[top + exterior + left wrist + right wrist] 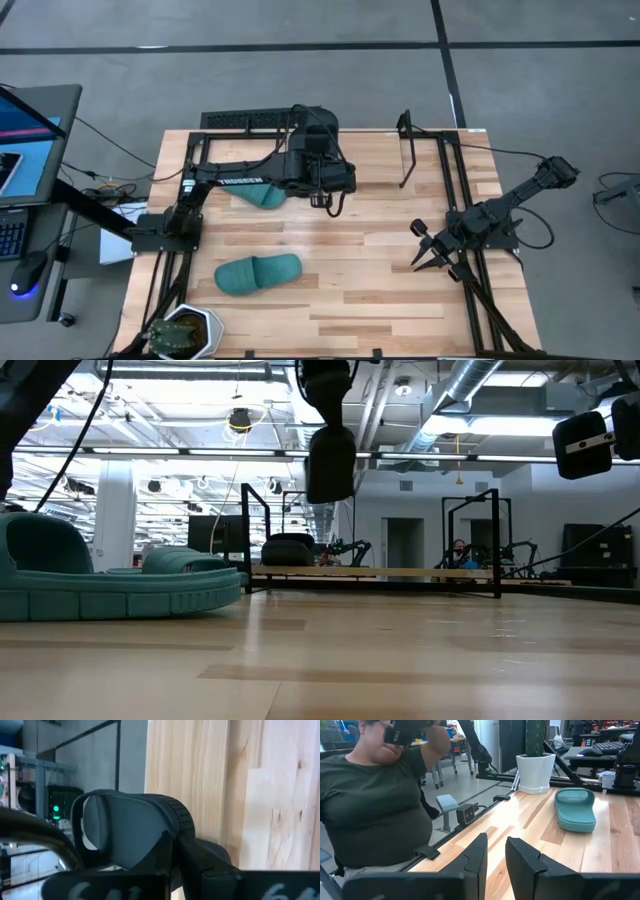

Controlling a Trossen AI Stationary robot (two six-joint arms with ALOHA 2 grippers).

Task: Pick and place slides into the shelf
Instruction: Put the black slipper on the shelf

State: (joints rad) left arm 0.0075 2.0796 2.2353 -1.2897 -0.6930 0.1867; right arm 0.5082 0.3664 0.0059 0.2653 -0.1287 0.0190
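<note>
My left gripper [318,148] is shut on a black slide [315,122] above the table's far middle; in the low view the slide [330,460] hangs high in the air. The shelf [432,140] of thin black rods stands at the far edge, its posts [495,540] upright. One teal slide [258,275] lies sole down near the table's front left. A second teal slide [262,197] lies partly under my left arm. A dark shape like another black slide [288,548] sits by the shelf's left post. My right gripper [418,247] waits open at the right edge. My left gripper holds the black slide beside its wide strap [167,837]; my own fingers [200,865] hide the exact place of contact. The fingers slant down toward the table's far edge. The slide reaches out from them toward the far edge, clear of the table.
A plant in a white pot [185,330] stands at the near left corner. A black slotted grille [240,120] lies at the far left. A person [375,810] stands just off the table's edge. A monitor [30,140] stands off the left side. Bare wood [380,290] lies between the arms.
</note>
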